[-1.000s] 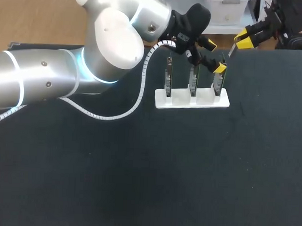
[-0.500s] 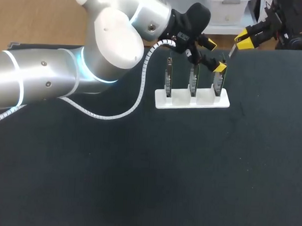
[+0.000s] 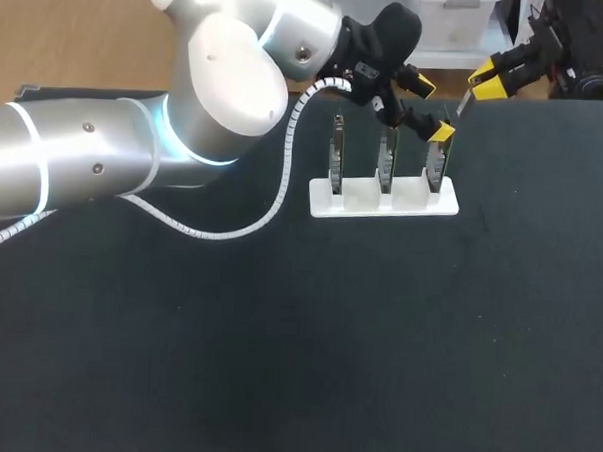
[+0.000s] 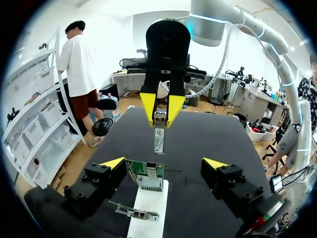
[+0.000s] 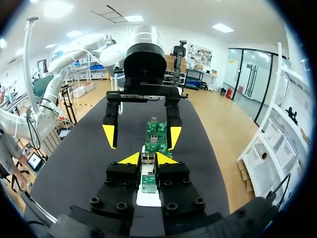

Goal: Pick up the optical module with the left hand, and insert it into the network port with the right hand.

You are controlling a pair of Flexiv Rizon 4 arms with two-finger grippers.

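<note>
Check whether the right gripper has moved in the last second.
No. In the head view the right gripper sits in the same spot beyond the white stand.

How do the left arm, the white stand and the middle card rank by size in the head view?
1. left arm, by far, though it is also nearest the camera
2. white stand
3. middle card

Black, matte surface (image 3: 305,366) fills the head view from 3 o'clock round through 6 to 9, its far edge crossing near 1 o'clock, a far corner showing at about 10 o'clock. In both wrist views the same dark top stretches away, long, narrow and evenly lit.
</note>
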